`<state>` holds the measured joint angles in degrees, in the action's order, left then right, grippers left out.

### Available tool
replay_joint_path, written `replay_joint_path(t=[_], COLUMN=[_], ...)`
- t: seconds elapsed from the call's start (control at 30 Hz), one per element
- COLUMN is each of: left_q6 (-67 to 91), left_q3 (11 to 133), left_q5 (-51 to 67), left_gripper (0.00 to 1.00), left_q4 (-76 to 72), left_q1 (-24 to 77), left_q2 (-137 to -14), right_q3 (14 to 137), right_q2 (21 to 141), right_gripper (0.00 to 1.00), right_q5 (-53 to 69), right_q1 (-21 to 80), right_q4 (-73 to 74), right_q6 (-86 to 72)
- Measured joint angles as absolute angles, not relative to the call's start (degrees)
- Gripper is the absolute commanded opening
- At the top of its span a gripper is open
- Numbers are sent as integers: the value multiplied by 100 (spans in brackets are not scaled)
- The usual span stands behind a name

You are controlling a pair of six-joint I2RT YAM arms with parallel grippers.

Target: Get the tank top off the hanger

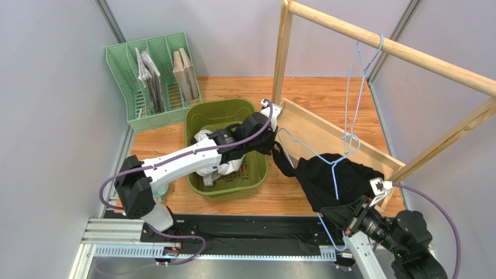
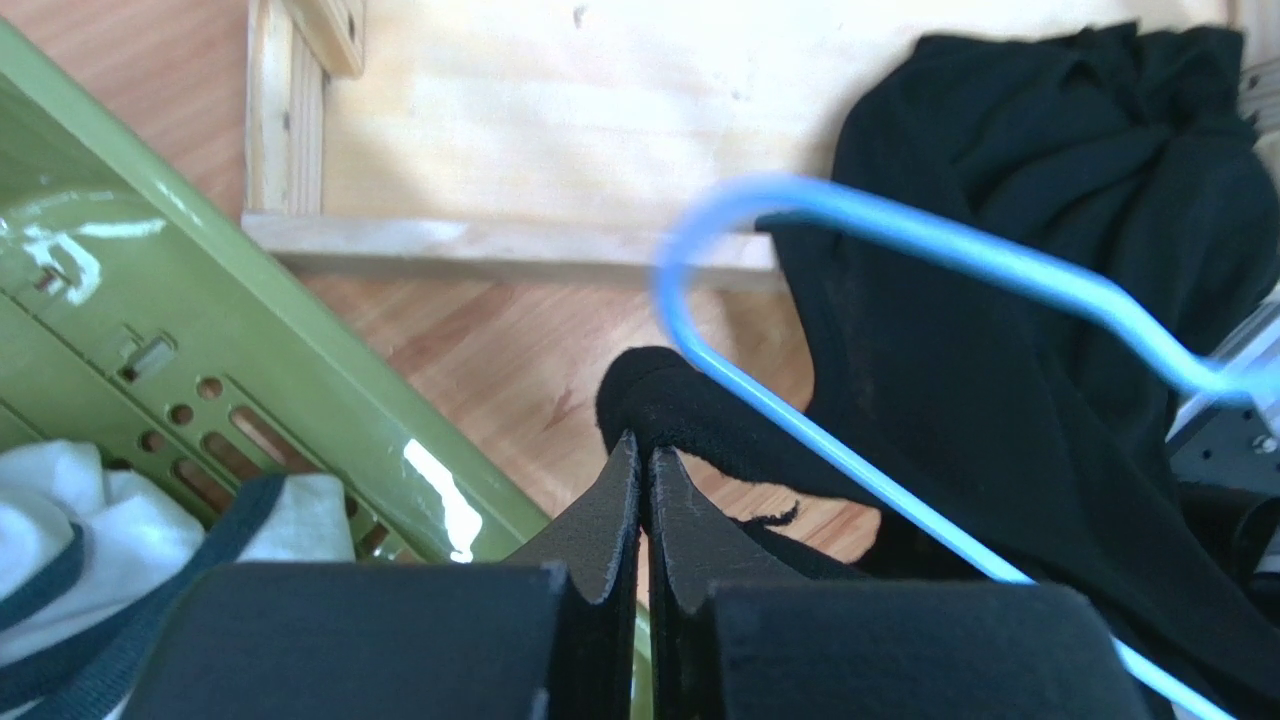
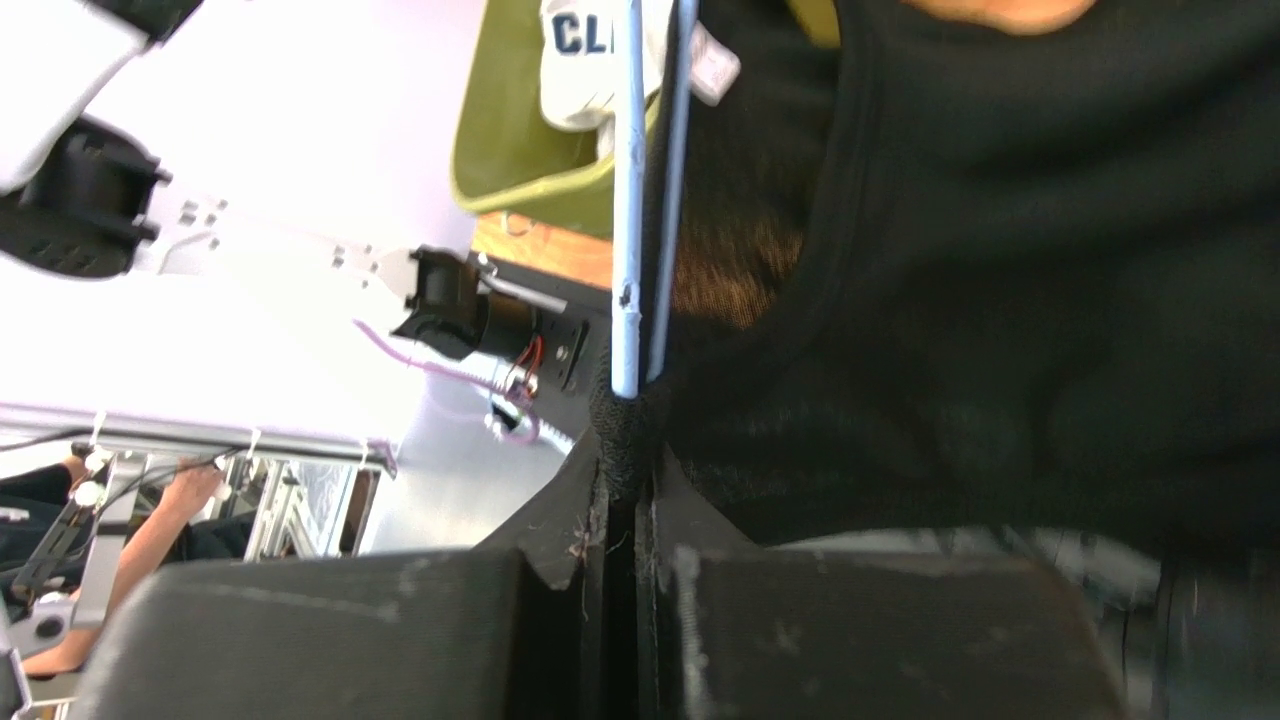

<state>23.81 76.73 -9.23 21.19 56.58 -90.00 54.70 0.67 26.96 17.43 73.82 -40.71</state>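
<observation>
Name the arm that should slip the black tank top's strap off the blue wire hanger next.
Left. The left hand is shut on a strap of the black fabric tank top, right beside the blue wire hanger's curved end. The right hand pinches fabric lower down, likely better for anchoring.

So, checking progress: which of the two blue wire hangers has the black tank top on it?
The lower blue wire hanger, with the black tank top draped on it; the upper hanger hangs bare from the wooden rail.
</observation>
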Motion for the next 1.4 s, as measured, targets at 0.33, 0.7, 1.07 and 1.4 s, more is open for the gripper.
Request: replay_joint_path(t=[0.33, 0.7, 1.07, 1.4], left_q6=[2248, 2390, 2613, 2740], left_q3=[7091, 6853, 8215, 8932], left_q5=[-598, 1133, 1004, 998], left_gripper=[53, 69, 70, 69], left_q4=[2067, 1125, 888, 913], left_q1=[5610, 6064, 6748, 6790], left_q2=[-8449, -7109, -8626, -9535], right_q3=[4543, 4547, 4401, 4215], right_q2=[266, 762, 805, 805], right_gripper=[0, 0, 0, 0], right_q5=[2515, 2410, 2410, 2412], right_q1=[1743, 1743, 1743, 1743], right_q4=[6119, 5645, 5496, 5426], right_q6=[-4005, -3726, -3704, -3704])
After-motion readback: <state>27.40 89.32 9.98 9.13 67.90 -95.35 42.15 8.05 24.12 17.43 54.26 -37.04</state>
